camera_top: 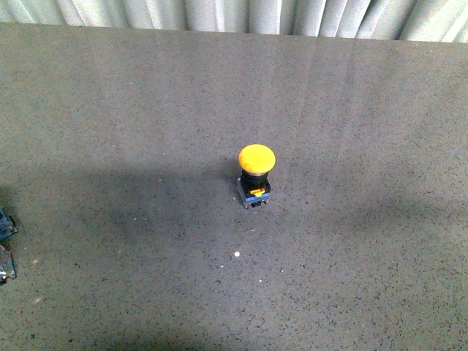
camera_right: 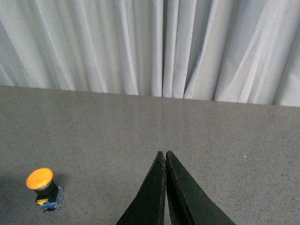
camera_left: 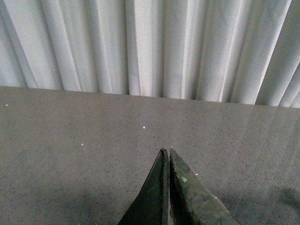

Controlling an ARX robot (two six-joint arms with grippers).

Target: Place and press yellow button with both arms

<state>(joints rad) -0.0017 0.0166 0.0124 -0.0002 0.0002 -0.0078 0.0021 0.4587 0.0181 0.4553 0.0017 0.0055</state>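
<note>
Grey speckled worktop [camera_top: 110,110] before a white curtain [camera_top: 234,14] carries the button [camera_top: 255,178] upright at its middle, judged light, rigid and top-heavy, best gripped by its blocky base, while left hand [camera_left: 167,152] and right hand [camera_right: 165,154] are closed empty.

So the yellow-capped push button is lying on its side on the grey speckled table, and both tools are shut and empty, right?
Not quite. The yellow-capped push button stands upright on its grey base on the grey speckled table, as the front view shows. The rest holds: the left tool and the right tool are shut and empty.
</note>
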